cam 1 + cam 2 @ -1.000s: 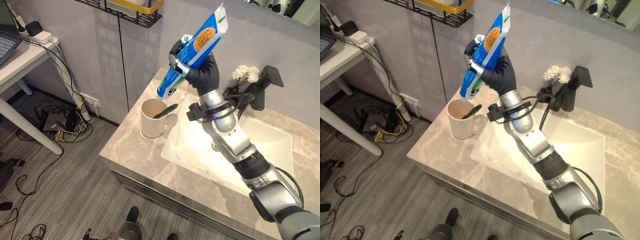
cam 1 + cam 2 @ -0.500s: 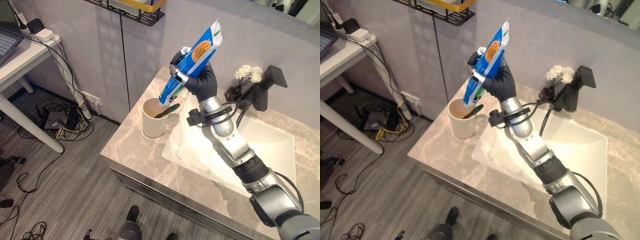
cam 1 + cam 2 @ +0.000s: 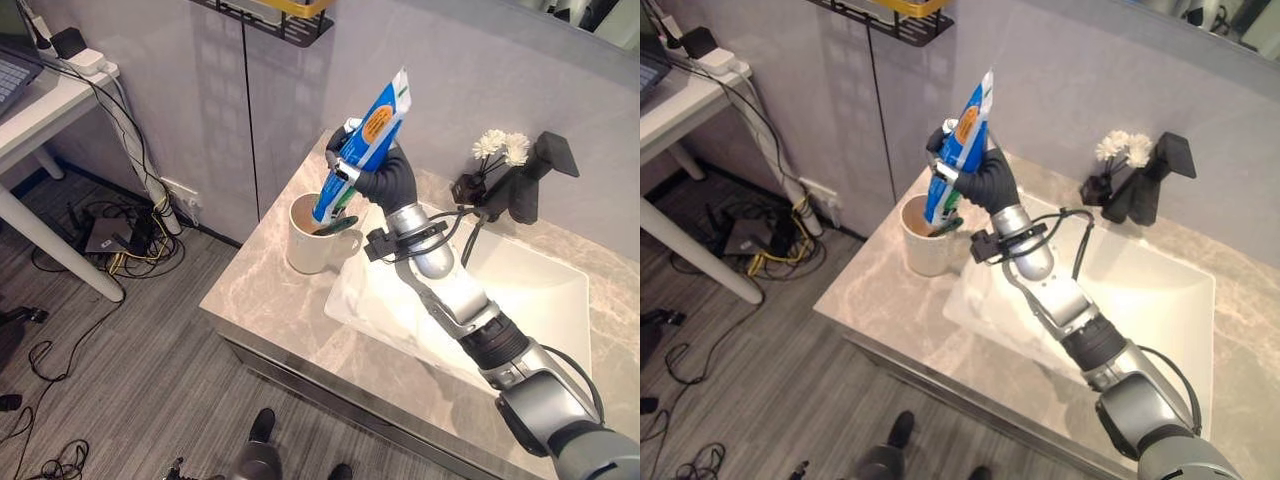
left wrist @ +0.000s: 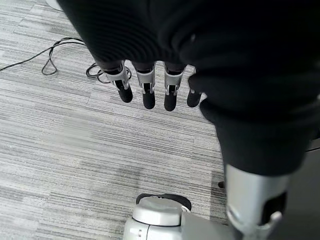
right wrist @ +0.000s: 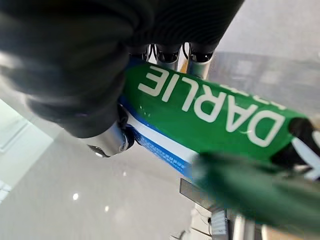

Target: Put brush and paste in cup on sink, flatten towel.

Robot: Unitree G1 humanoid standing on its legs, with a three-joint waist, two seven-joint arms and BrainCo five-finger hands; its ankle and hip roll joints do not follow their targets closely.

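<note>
A cream mug (image 3: 306, 240) stands on the marble counter (image 3: 262, 300) left of the white sink basin (image 3: 530, 300). A green toothbrush (image 3: 338, 225) leans inside the mug, its handle over the rim. My right hand (image 3: 388, 178) is shut on a blue toothpaste tube (image 3: 366, 135), held steeply tilted, with its lower end at the mug's mouth. The right wrist view shows the tube's green and blue side (image 5: 200, 112) with the fingers (image 5: 170, 52) curled over it. My left hand (image 4: 146, 92) hangs over the grey floor with its fingers straight.
A black faucet (image 3: 535, 175) and white flowers (image 3: 500, 147) stand behind the basin. A black wire shelf (image 3: 285, 18) hangs on the wall above the mug. To the left are a white desk (image 3: 45, 105) and cables on the floor (image 3: 120, 240).
My right hand has come down and to the left with the tube. The tube's lower end has gone from above the mug to its mouth.
</note>
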